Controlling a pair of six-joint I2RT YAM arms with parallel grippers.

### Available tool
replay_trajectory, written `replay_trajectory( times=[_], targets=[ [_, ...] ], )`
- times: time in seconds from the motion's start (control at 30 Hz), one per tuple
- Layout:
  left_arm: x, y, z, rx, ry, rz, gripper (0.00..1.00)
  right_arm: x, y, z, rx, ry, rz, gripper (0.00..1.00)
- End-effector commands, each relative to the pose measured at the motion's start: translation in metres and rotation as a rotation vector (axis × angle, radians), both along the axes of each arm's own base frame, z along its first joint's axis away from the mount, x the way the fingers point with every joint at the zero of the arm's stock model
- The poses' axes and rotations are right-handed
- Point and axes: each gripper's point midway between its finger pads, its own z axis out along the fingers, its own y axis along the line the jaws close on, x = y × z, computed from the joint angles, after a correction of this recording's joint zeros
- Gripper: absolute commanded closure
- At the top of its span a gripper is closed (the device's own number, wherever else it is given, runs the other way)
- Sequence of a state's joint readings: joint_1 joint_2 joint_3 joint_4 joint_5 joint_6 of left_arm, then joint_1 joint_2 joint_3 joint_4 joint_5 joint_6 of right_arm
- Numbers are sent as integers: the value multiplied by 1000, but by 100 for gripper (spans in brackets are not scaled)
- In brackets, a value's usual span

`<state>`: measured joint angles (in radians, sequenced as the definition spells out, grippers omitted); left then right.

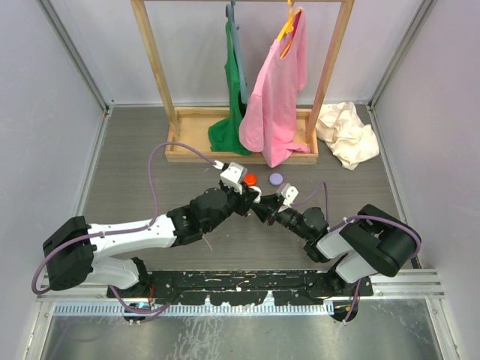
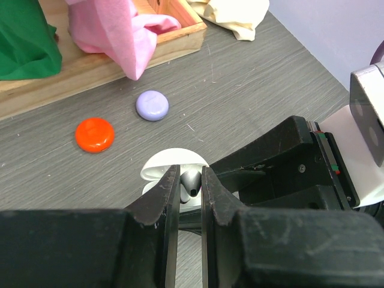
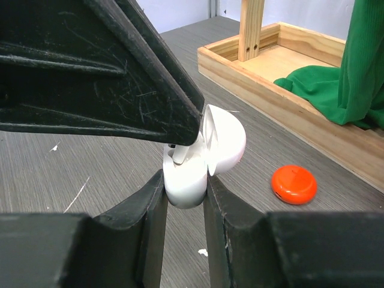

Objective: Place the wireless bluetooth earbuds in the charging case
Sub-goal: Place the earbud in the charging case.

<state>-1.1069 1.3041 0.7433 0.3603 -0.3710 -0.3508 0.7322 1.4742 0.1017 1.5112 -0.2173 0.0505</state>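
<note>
left jaws: pinching earbud (image 2: pixel 190 181) | right jaws: clamped on open charging case (image 3: pixel 187 182) | earbud at case mouth

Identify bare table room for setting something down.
Free: table left of the purple cable; also between cream cloth and right arm. Crowded: centre, where left gripper with earbud meets right gripper clamping the charging case, beside orange disc and purple disc.
</note>
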Motion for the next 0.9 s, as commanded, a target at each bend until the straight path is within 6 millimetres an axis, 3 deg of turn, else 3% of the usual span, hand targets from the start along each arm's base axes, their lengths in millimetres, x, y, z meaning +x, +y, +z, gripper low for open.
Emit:
replay_trajectory(
  times=[0.0,0.87],
  targets=[
    [1,0,21,-58,-47,8,89,-2,-4,54,135,-162,-12,94],
    [-11,-3,17,-38,-55,-55,88,-1,-4,55,137,-162,-18,94]
  ],
)
